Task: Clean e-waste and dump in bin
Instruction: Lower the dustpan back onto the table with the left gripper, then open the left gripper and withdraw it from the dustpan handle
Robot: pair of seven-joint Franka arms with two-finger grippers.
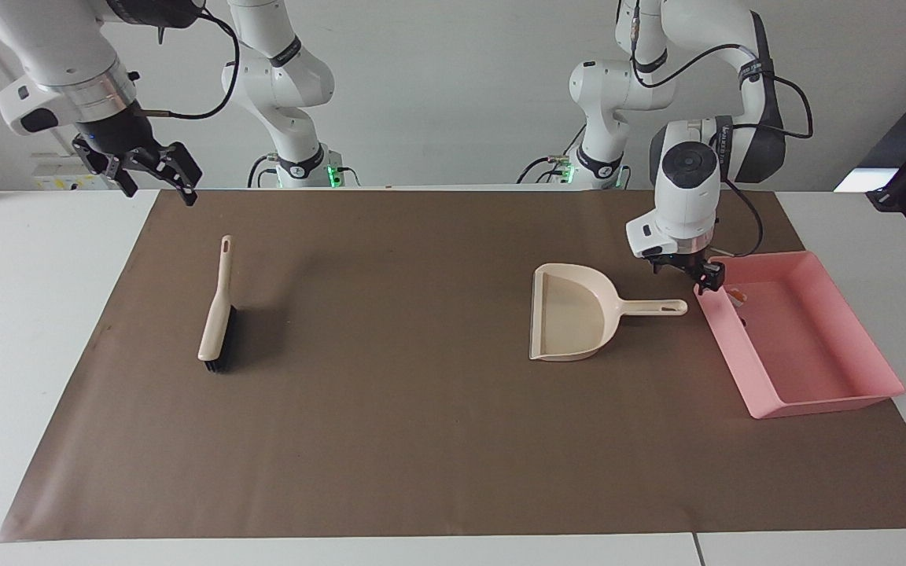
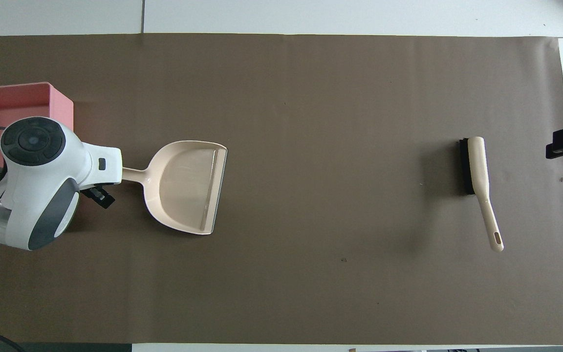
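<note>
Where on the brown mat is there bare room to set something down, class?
The widest free patch lies between the brush and the dustpan. The strip along the mat's edge farthest from the robots is bare too. It is crowded where the dustpan's handle nearly meets the pink bin, with the left tool hanging there.

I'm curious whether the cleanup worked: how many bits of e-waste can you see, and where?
2, both in the pink bin, at its end nearer the robots: a whitish piece with orange marks and a small dark block just beside it. The overhead view hides that corner, so more may lie unseen.
</note>
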